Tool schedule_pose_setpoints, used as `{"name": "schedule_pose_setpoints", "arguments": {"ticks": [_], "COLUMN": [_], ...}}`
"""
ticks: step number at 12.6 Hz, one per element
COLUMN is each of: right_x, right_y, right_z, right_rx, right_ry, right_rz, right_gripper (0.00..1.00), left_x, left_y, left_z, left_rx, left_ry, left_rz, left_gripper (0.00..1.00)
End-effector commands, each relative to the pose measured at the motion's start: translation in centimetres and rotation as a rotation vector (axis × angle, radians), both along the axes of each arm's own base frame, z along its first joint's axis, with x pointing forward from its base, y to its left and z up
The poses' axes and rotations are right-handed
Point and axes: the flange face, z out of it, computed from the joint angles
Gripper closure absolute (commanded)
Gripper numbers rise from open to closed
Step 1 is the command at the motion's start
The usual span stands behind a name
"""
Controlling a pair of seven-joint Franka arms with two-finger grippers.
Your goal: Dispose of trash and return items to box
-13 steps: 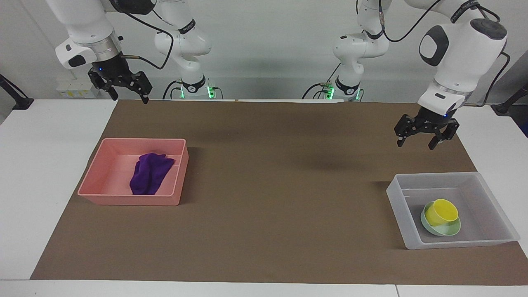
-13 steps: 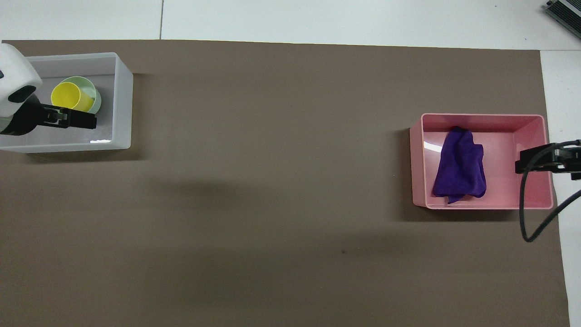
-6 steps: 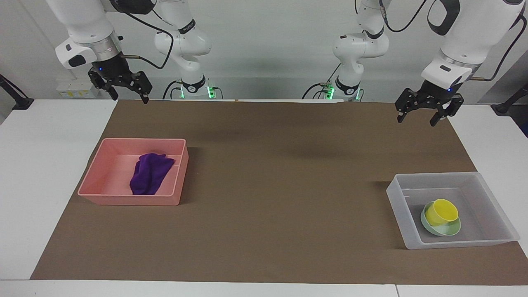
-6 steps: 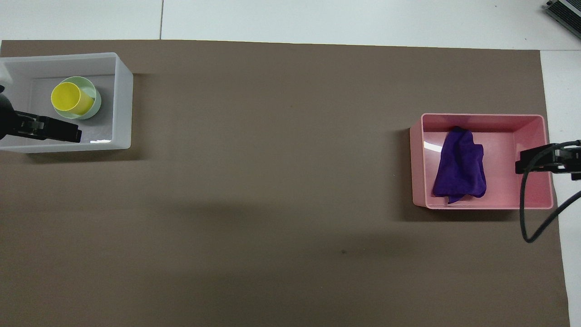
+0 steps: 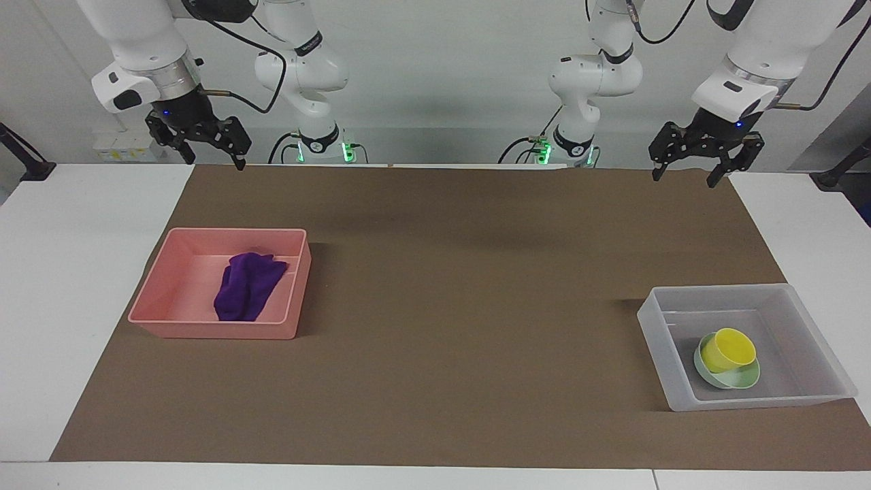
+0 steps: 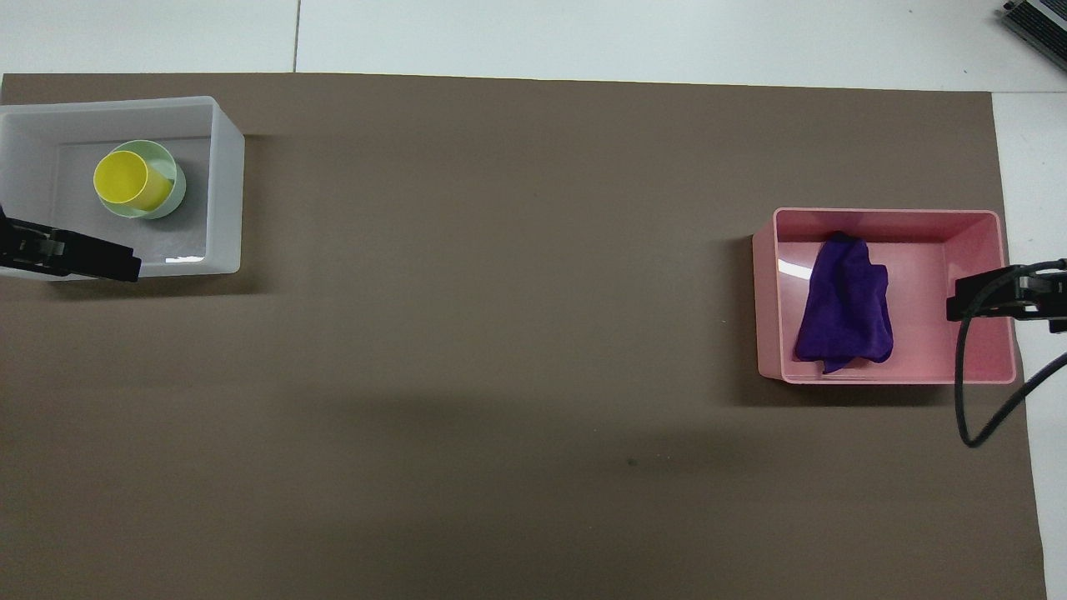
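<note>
The left gripper (image 5: 686,172) hangs empty with its fingers spread, high over the brown paper mat (image 5: 463,306) near the grey bin's robot-facing side at the left arm's end, and the right gripper (image 5: 212,158) hangs likewise, open and empty, at the right arm's end. The translucent clear-grey rectangular plastic bin (image 5: 656,325) holds the small yellow plastic cup (image 5: 728,349) resting tilted in the shallow pale mint-green bowl (image 5: 742,378). Well apart, the pink rectangular plastic bin (image 5: 163,299) holds the crumpled deep-purple cloth rag (image 5: 246,289).
</note>
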Motion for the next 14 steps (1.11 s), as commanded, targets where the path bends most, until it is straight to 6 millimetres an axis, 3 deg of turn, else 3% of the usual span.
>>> {"name": "schedule_pose_setpoints", "arguments": {"ticks": [1,2,14], "right_x": [-0.88,-0.94,-0.91], "right_y": [-0.01,-0.09,-0.01], "right_z": [-0.06,-0.13,-0.58], "right_rx": [0.019,0.019,0.018], "right_ry": [0.002,0.003,-0.009], "right_rz": [0.018,0.018,0.024], "right_gripper": [0.00,0.00,0.00], "left_x": [-0.57,-0.43,-0.91], "left_y": [0.02,0.74,0.90], "left_z": [-0.32,-0.46,-0.62], "left_rx": [0.022,0.022,0.027], "left_ry": [0.028,0.030,0.063], "left_rz": [0.006,0.023,0.037], "left_gripper": [0.00,0.00,0.00]}}
